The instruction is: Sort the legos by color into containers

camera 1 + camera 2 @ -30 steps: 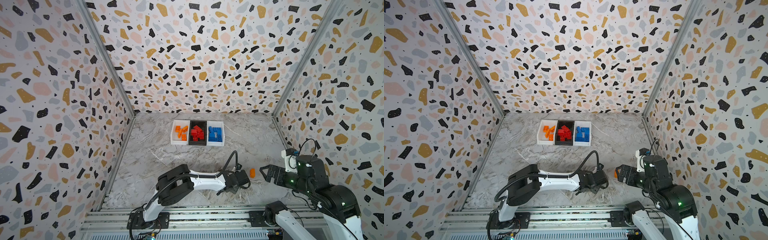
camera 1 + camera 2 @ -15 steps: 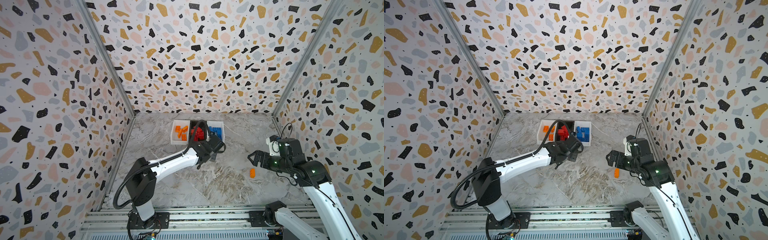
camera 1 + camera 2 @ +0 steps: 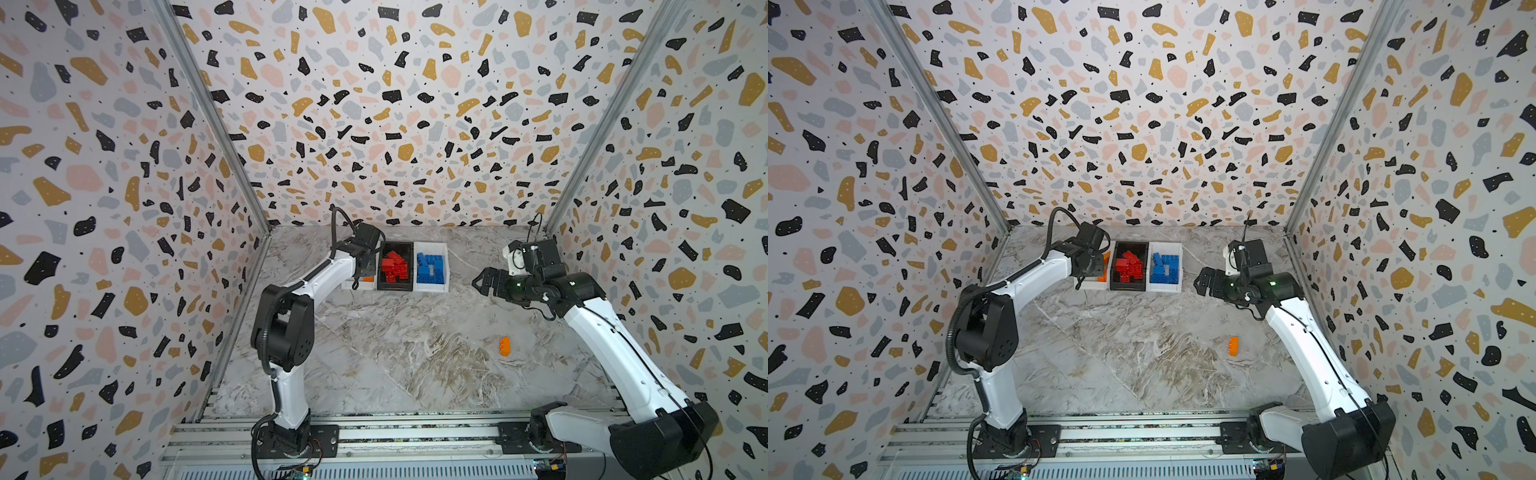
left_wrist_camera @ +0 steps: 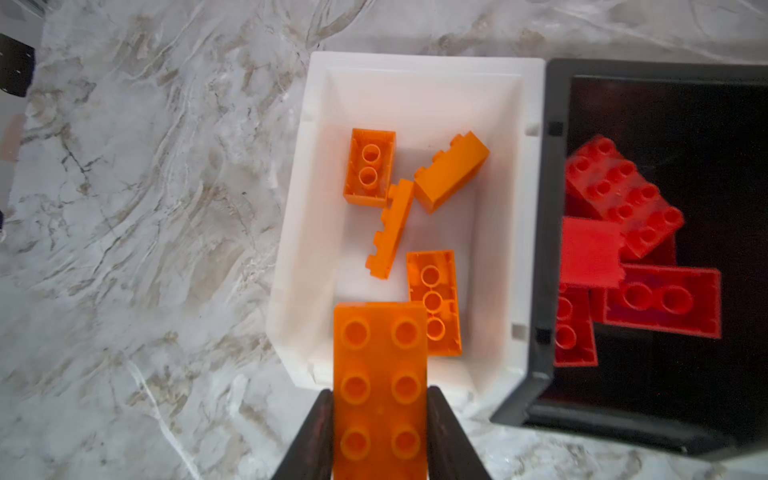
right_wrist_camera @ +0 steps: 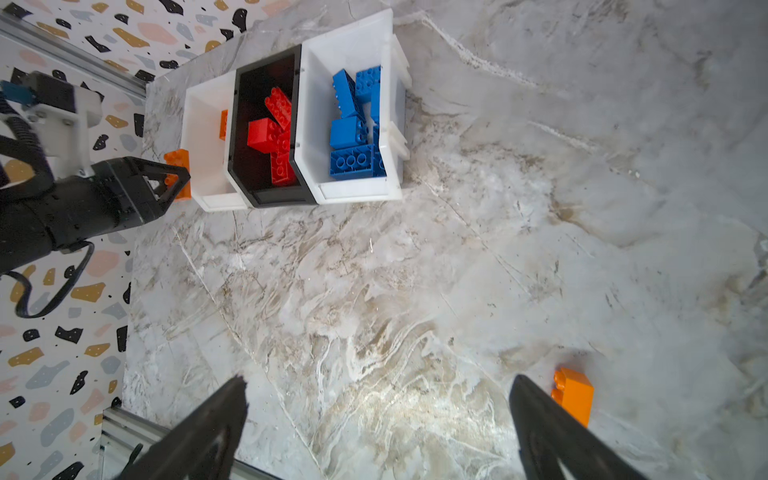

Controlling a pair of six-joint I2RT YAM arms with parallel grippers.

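Well, in both top views my left gripper (image 3: 365,266) hung over the white bin on the left (image 3: 347,285), one end of a row of three. The black bin (image 3: 395,288) in the middle held red bricks (image 3: 392,266), and the other white bin (image 3: 432,289) held blue bricks (image 3: 432,266). My right gripper (image 3: 482,282) floated beside the row, well apart from one loose orange brick (image 3: 504,346) on the table (image 3: 395,357).

From the left wrist, I saw the fingers (image 4: 311,440) squeezing a big orange brick (image 4: 380,374) over the edge of that white bin, with four orange bricks (image 4: 370,170) lying inside.

From the right wrist, the fingers (image 5: 199,432) were spread wide with nothing between them, and the loose brick lay just beside one finger.
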